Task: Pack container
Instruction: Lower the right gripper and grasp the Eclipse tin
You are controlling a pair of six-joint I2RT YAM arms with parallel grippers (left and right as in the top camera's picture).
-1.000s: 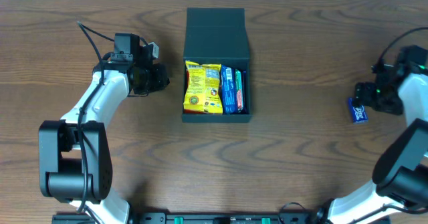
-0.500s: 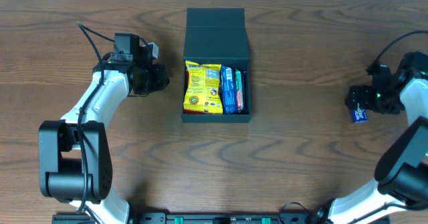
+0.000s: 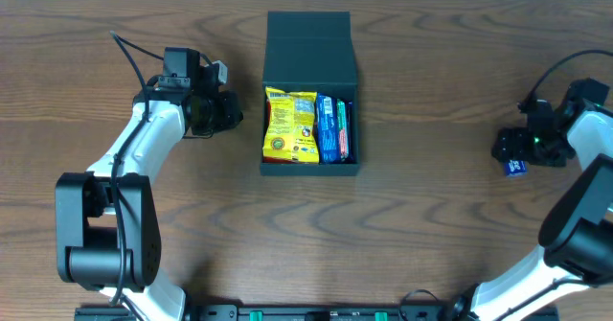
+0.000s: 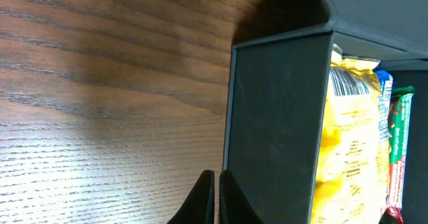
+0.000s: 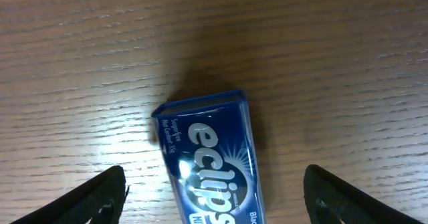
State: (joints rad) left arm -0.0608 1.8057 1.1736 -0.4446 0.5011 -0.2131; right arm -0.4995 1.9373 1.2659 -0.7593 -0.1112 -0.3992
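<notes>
Right gripper (image 5: 214, 178) has shifted over the gum pack (image 5: 210, 158), jaws wide, nothing held. Left gripper (image 4: 215, 187) closed, empty, beside the container (image 3: 308, 48). Pickup looks imminent.

I note a dark brown wood-grain table (image 3: 431, 216). A yellow snack packet (image 3: 290, 125) lies with a blue packet (image 3: 328, 129) against its right edge and a thin green packet (image 3: 342, 129) beyond that. Far right, well apart, a blue Eclipse gum pack (image 5: 210, 164) lies flat, label up.
</notes>
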